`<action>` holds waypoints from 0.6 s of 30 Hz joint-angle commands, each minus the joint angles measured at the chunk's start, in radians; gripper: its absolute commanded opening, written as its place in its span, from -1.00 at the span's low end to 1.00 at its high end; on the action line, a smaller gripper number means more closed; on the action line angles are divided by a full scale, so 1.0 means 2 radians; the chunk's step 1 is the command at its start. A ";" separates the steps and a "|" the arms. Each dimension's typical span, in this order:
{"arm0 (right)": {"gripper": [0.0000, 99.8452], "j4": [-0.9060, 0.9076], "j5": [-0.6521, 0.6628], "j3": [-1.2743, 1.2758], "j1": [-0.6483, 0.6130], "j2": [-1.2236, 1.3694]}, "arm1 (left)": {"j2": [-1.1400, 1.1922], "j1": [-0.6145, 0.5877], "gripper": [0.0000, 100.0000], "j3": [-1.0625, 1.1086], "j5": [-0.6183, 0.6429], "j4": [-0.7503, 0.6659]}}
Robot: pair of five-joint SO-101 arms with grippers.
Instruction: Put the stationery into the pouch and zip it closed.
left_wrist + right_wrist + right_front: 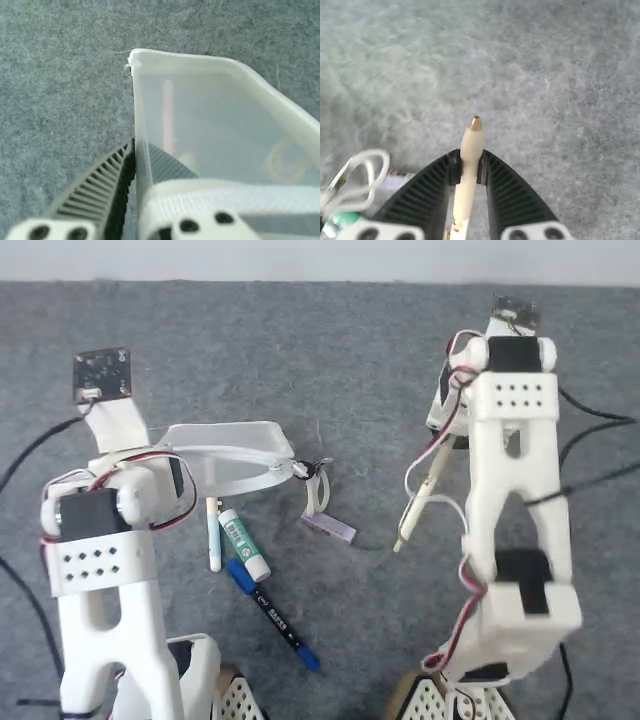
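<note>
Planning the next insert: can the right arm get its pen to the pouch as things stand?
Probably yes: the right gripper holds the pen, the left gripper holds the pouch up, and nothing tall stands between.

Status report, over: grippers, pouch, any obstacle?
Left gripper shut on pouch rim. Right gripper shut on cream pen. White pen, blue pen, green-labelled stick lie loose beside pouch.

High camera down over table (pixel 350 360); wrist cameras close, low (pouch (pixel 235 455) common to left)
</note>
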 commanded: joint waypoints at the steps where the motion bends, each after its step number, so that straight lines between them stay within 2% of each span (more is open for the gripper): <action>1: -0.99 0.017 0.009 0.009 -0.016 -0.082 | -0.002 -0.002 -0.98 -0.045 0.004 0.015; 10: -0.99 0.016 0.040 0.013 -0.032 -0.188 | -0.002 0.001 -0.98 -0.073 0.004 0.031; 18: -0.99 -0.010 0.038 0.012 -0.100 -0.267 | -0.001 0.015 -0.98 -0.135 0.005 0.033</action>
